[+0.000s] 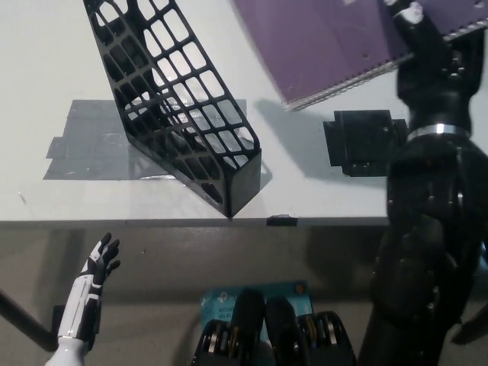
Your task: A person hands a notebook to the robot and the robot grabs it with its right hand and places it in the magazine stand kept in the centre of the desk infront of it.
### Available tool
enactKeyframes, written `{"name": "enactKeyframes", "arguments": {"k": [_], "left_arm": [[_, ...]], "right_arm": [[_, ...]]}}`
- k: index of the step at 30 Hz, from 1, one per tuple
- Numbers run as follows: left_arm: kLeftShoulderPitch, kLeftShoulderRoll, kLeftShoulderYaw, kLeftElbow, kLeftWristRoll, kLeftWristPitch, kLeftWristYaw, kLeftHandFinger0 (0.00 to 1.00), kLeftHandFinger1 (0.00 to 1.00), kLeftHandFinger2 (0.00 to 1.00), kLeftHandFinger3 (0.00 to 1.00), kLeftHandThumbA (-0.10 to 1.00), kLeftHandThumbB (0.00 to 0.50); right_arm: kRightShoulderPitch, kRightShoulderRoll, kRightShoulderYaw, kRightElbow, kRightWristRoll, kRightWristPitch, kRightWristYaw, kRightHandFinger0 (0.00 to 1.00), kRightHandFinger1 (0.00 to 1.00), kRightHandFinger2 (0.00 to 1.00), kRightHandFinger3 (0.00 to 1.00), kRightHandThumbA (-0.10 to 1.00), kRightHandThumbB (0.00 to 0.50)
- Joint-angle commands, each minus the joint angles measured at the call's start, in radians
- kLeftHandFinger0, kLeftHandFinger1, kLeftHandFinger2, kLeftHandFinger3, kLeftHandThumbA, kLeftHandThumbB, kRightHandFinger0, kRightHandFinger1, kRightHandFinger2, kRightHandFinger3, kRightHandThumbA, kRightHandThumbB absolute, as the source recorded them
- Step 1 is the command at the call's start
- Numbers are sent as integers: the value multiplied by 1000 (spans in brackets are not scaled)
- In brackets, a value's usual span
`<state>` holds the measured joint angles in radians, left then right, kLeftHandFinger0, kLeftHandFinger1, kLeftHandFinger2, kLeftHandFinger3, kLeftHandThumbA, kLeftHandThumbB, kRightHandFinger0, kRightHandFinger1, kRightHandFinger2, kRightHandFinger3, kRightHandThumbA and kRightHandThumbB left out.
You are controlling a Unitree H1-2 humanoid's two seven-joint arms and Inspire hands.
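While the white desk (46, 61) fills most of what we see, the biggest thing standing on it is the black mesh magazine stand (171, 107), set near the middle with its low closed end pointing toward the desk's front edge. It rests on a patch of grey tape (84, 149) stuck flat to the desktop. Our black right arm (427, 229) rises from the bottom right, and at its top our right hand (415, 30) is clamped on the purple notebook (328, 46), which we hold up in the air at the upper right, well apart from the stand and tilted, its spiral binding running along the lower edge. Beneath the notebook a small patch of black tape is stuck flat on the desk, just beside our arm. Lower left, below the desk's edge, our white left hand (99, 263) rests with fingers spread and nothing in it. A tiny dark tab (280, 221) lies at the desk's front edge near the stand's corner.
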<state>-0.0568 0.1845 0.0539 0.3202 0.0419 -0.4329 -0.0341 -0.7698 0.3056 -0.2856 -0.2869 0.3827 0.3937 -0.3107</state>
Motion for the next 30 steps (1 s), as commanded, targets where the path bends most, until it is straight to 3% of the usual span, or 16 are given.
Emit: {"name": "enactKeyframes", "arguments": {"k": [1, 14, 30], "left_arm": [[-19, 19, 1, -11, -14, -37, -9, 979, 1000, 1000, 1000, 1000, 500], [-18, 21, -1, -2, -7, -37, -6, 993, 1000, 1000, 1000, 1000, 500], [-20, 20, -3, -2, -8, -37, -7, 989, 1000, 1000, 1000, 1000, 500]], "right_arm": [[-86, 44, 53, 7, 2, -66, -1, 0, 0, 0, 0, 1000, 0], [-94, 70, 107, 123, -86, -135, -30, 0, 0, 0, 0, 1000, 0], [-111, 74, 148, 207, -70, -210, -84, 0, 0, 0, 0, 1000, 0]]}}
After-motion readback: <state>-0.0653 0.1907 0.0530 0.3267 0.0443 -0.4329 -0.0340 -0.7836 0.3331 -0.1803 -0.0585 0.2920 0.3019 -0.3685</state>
